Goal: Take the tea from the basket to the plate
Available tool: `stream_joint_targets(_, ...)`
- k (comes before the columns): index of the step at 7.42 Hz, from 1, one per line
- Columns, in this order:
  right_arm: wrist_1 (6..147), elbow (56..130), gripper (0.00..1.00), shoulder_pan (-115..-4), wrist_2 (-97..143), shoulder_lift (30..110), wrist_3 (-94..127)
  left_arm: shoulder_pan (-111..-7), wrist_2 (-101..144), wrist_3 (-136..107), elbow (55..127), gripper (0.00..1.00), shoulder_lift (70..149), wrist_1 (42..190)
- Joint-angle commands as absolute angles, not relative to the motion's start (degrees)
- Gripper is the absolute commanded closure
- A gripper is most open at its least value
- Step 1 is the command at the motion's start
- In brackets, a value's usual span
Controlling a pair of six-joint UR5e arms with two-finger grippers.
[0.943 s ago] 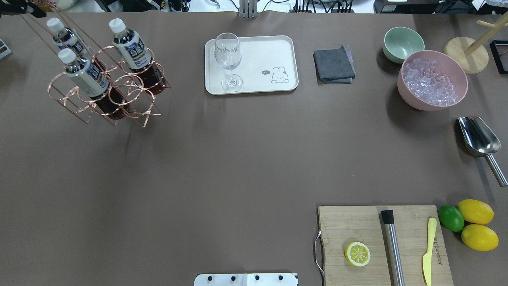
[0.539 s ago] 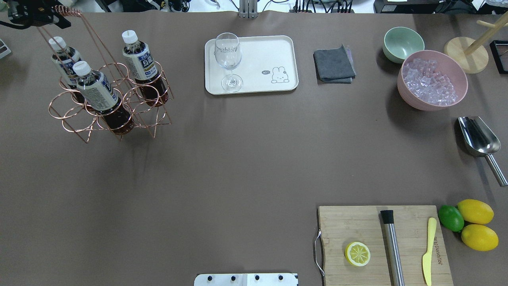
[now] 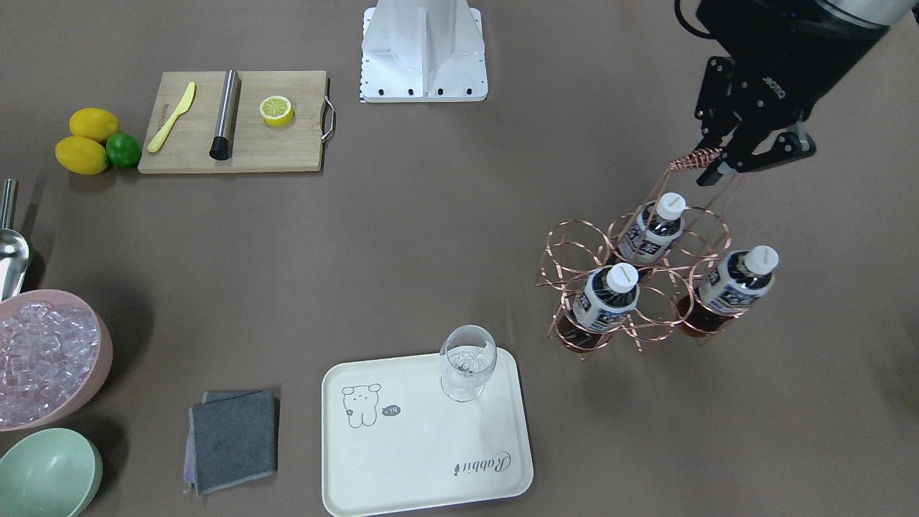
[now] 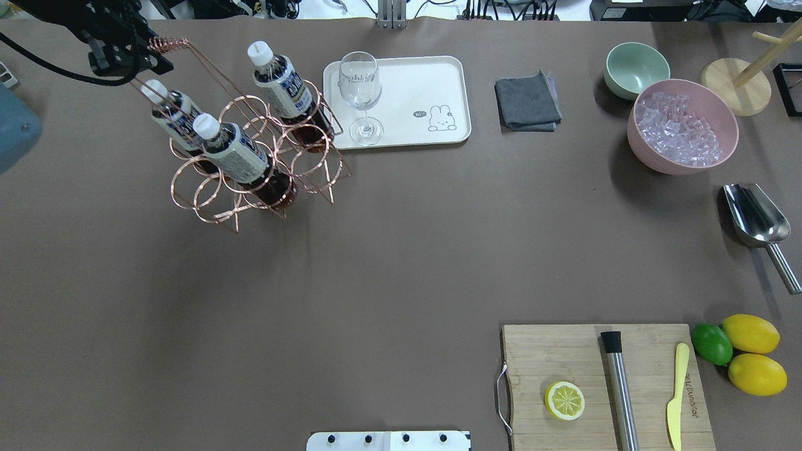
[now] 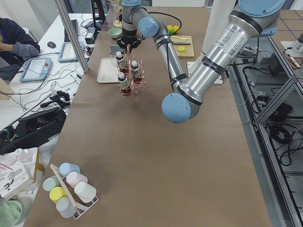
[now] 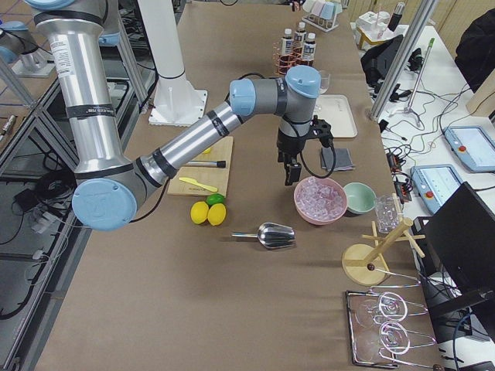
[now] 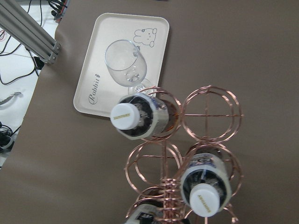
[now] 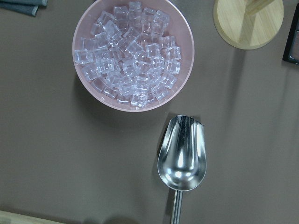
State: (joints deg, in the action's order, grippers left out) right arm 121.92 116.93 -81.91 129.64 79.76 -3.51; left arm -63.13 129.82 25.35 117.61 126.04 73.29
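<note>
My left gripper (image 4: 139, 57) (image 3: 724, 164) is shut on the coiled handle (image 4: 168, 44) of a copper wire basket (image 4: 200, 194) and holds it just left of the plate. Three tea bottles stand tilted in the basket's rings (image 4: 285, 78) (image 4: 235, 153) (image 4: 172, 116); all three show in the left wrist view (image 7: 135, 116) (image 7: 205, 184), one only partly. The plate (image 4: 426, 81) (image 3: 431, 445) (image 7: 112, 32) is a cream-white tray with a wine glass (image 4: 360, 94) on its left part. My right gripper (image 6: 290, 166) hangs over the table near the ice bowl; it is open.
A pink bowl of ice (image 4: 683, 125), a metal scoop (image 4: 755, 216), a mint-green bowl (image 4: 636, 66) and a grey cloth (image 4: 526, 103) are to the right. A cutting board (image 4: 564, 357) with a lemon half, muddler and knife is at the front right.
The basket with its three bottles has moved right, towards the plate, and the left gripper holding its handle has come further into the overhead view.
</note>
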Motion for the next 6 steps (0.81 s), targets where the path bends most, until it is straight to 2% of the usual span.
stream_joint_targets(1, 122.08, 117.07, 0.00, -81.91, 129.81, 79.89, -3.60, -58.65, 126.50, 18.30, 118.57, 1.00, 128.57, 73.21)
stream_joint_targets(3, 125.04, 120.39, 0.00, -82.09, 130.08, 80.51, -3.60, -53.37, 122.97, 13.11, 118.04, 1.00, 130.86, 73.13)
stream_joint_targets(6, 125.60, 120.41, 0.00, -82.00, 130.25, 79.72, -3.69, -50.11, 122.96, 8.88, 117.16, 1.00, 133.94, 71.02)
